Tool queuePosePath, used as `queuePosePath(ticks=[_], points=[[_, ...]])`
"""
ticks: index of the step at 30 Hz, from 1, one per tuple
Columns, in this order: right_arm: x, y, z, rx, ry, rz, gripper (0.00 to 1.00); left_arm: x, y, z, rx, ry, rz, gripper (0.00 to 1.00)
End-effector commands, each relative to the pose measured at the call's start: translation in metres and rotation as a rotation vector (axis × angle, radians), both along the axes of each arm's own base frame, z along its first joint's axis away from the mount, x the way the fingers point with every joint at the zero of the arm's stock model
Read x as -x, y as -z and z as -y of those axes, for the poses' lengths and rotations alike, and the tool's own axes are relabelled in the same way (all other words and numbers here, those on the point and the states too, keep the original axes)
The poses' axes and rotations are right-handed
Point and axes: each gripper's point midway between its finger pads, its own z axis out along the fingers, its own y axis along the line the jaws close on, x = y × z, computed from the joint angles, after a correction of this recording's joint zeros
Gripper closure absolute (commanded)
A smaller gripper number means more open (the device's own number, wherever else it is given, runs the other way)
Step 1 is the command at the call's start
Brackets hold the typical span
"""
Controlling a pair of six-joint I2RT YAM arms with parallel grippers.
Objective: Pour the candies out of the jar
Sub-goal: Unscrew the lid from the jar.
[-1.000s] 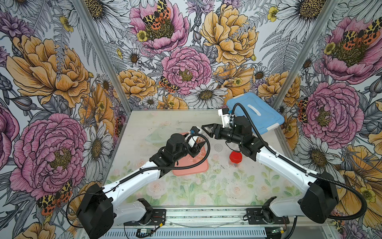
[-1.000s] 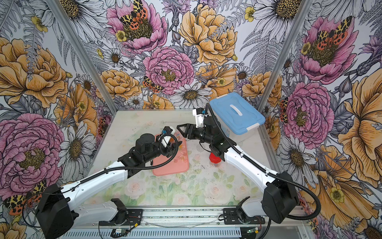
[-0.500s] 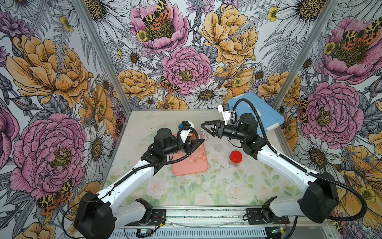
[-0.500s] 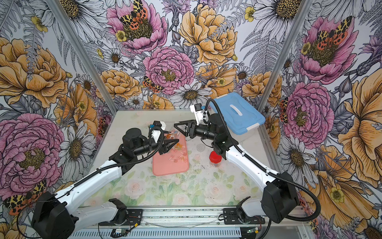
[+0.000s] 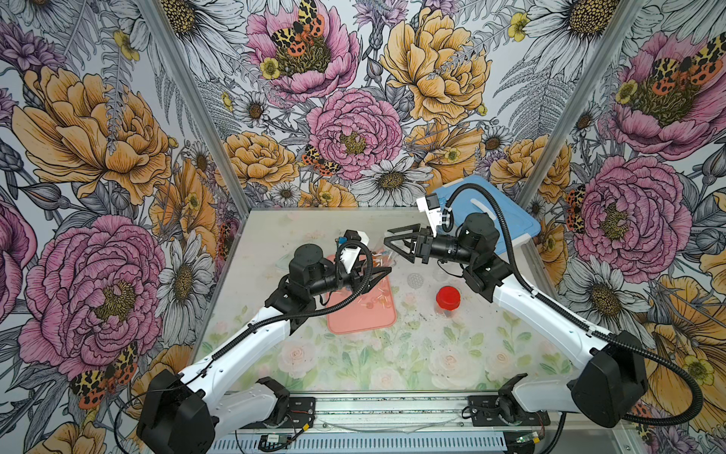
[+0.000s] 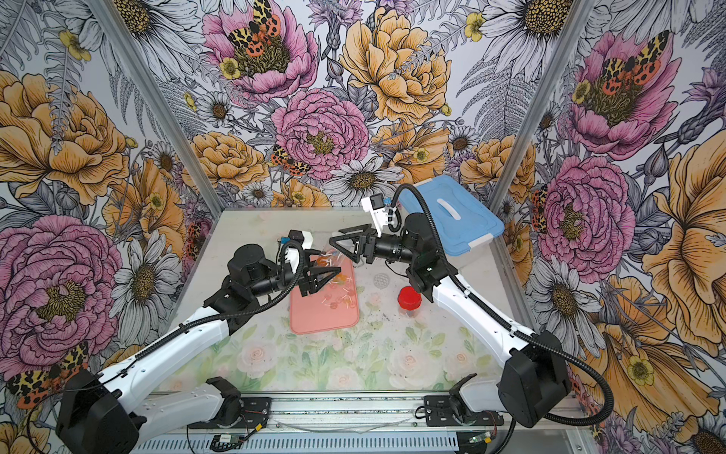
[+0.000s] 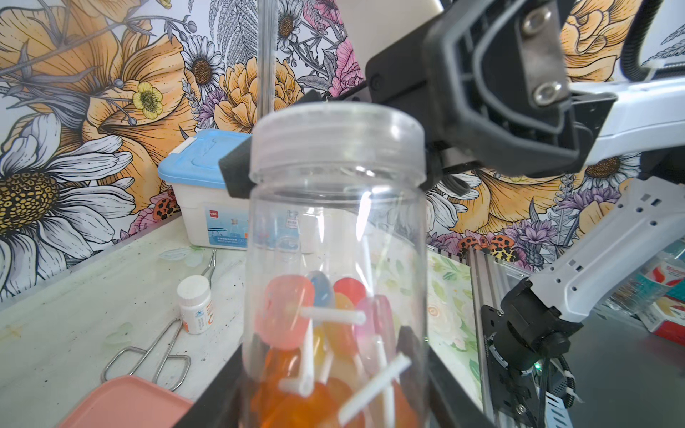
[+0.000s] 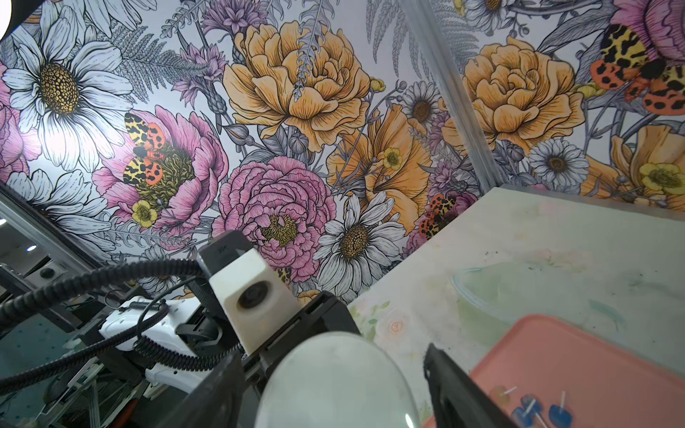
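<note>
Right now, in both top views, the left claw is pinching the jar low on its body. It holds the jar in the air over the 12 o'clock end of the pink tray, where some loose candies already lie. The right claw faces it from 3 o'clock, jaws spread either side of the jar's top end and gripping nothing that I can see. A red-capped jar stands on the bench at the tray's 3 o'clock. From the left wrist, the jar is clear, smooth plastic with a ribbed cap, and the candies inside are heaped at the gripped end with their sticks crossed. I judge it light and stiff but slick, so the hold belongs across the body below the neck, firm enough that it cannot twist. Those crossed sticks could bridge at the neck when it tips. A clear cap still sits on it. From the right wrist, the jar's round translucent end sits between the two parted fingers with a gap on each side. Against a second ago, the left arm has drawn back a little toward 10 o'clock with the jar. The right claw, narrow then, now stands wide, and its arm has eased slightly toward 3 o'clock.
</note>
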Motion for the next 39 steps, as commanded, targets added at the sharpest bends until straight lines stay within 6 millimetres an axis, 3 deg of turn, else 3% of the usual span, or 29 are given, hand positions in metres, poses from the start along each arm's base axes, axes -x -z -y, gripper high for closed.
queuePosePath(ticks=[1,6,11,19,25,28,35,39], points=[[-0.014,-0.011,0.019,0.002,0.131,-0.031,0.15,-0.013,0.004,-0.006,-0.046,-0.104,0.055,1.0],[-0.028,0.006,0.024,0.092,0.263,-0.068,0.12,-0.023,0.018,-0.006,-0.141,-0.205,0.084,1.0],[-0.037,0.023,0.022,0.144,0.36,-0.093,0.16,-0.031,0.025,-0.005,-0.21,-0.283,0.116,1.0],[-0.039,0.036,0.008,0.143,0.344,-0.138,0.28,-0.035,0.028,-0.007,-0.243,-0.334,0.13,1.0],[-0.042,0.048,0.003,0.155,0.34,-0.168,0.27,-0.034,0.024,-0.009,-0.241,-0.347,0.146,1.0],[-0.042,0.046,0.001,0.138,0.329,-0.174,0.33,-0.033,0.023,-0.009,-0.241,-0.349,0.147,1.0],[-0.036,0.038,-0.002,0.129,0.287,-0.128,0.6,-0.032,0.024,-0.009,-0.231,-0.33,0.136,1.0],[-0.014,0.021,-0.01,0.097,0.123,-0.03,0.64,-0.019,0.011,-0.006,-0.082,-0.138,0.059,1.0]])
